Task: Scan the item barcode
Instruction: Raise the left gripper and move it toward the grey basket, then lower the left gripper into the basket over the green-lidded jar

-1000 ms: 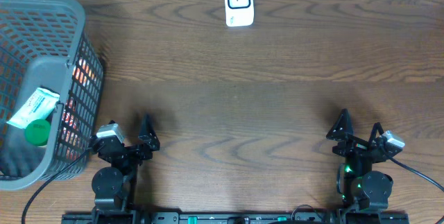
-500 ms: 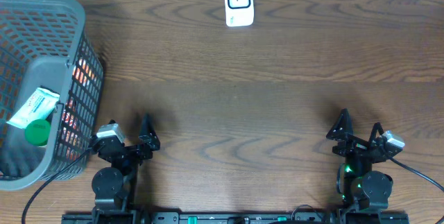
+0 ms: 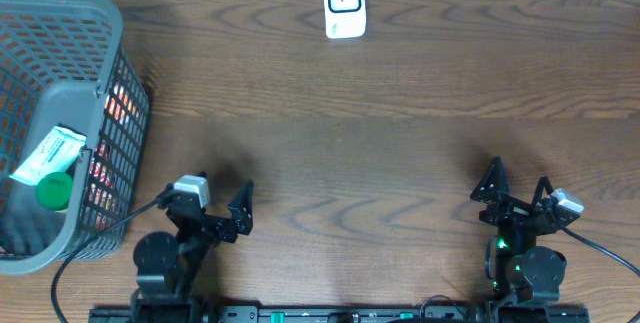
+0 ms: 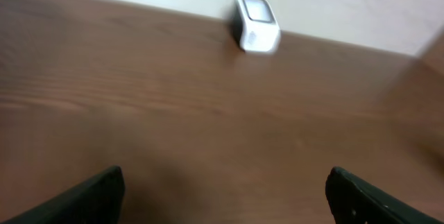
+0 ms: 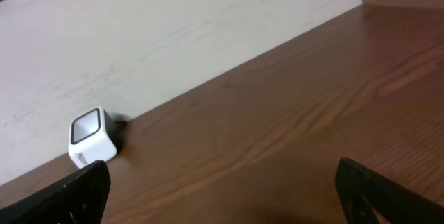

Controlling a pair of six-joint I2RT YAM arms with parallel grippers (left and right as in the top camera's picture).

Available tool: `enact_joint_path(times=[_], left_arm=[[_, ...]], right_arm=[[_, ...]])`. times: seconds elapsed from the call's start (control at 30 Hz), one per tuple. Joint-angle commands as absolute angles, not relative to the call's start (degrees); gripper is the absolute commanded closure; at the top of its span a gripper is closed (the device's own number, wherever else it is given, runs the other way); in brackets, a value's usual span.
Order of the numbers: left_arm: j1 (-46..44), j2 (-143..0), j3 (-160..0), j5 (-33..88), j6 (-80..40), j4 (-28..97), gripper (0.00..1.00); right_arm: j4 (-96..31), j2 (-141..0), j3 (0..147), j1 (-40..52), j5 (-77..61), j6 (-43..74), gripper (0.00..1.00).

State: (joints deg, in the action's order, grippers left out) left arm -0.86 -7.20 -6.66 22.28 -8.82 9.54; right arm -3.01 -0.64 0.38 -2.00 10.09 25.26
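The white barcode scanner [image 3: 343,5] stands upright at the table's far edge, and shows ahead in the left wrist view [image 4: 257,32] and at the left of the right wrist view [image 5: 92,137]. Items lie in the grey basket [image 3: 125,133] at the left: a white and green box [image 3: 47,155], a green-capped thing [image 3: 55,191] and orange packaging [image 3: 120,103] behind the mesh. My left gripper [image 3: 220,191] [image 4: 225,182] is open and empty near the front edge, just right of the basket. My right gripper [image 3: 518,178] [image 5: 223,172] is open and empty at the front right.
Brown wood table [image 3: 380,153] spans the view, with a pale wall [image 5: 173,30] behind the scanner. The basket's tall mesh wall stands close to the left arm. Cables run off the cameras on both grippers.
The left gripper has shifted to the right and turned, away from the basket wall. The right arm has stayed still, and both grippers remain open.
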Motion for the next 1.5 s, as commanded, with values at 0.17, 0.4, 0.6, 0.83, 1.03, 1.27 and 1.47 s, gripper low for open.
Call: enact_joint_path(times=[0.17,0.4,0.6,0.83,1.03,1.27,1.47], left_arm=[[-0.7,-36.0,-47.2,29.0,-7.7,23.7,0.07],[-0.7,-63.6,-93.3,28.9,1.6,57.9,0.07],[1.1,-72.4,-107.2,24.4,1.6,63.3,0.07],[18.7,-76.6,-119.1,4.2,-12.6,66.9,0.07],[39.5,-84.0,-118.8,2.9,-24.3,79.1,0.07],[46.3,-94.4,-113.6,2.9,-25.0,82.1,0.07],[45.8,-97.4,-102.8,2.9,-25.0,75.2,0.07]], right_arm=[[-3.2,-0.5,0.3,-1.6,10.4,25.7,0.01],[-3.2,-0.5,0.3,-1.6,10.4,25.7,0.01],[-3.2,-0.5,0.3,-1.6,10.4,25.7,0.01],[-3.2,-0.5,0.3,-1.6,10.4,25.7,0.01],[-3.2,-0.5,0.3,-1.6,10.4,25.7,0.01],[-3.2,-0.5,0.3,-1.6,10.4,25.7,0.01],[-3.2,-0.5,0.3,-1.6,10.4,25.7,0.01]])
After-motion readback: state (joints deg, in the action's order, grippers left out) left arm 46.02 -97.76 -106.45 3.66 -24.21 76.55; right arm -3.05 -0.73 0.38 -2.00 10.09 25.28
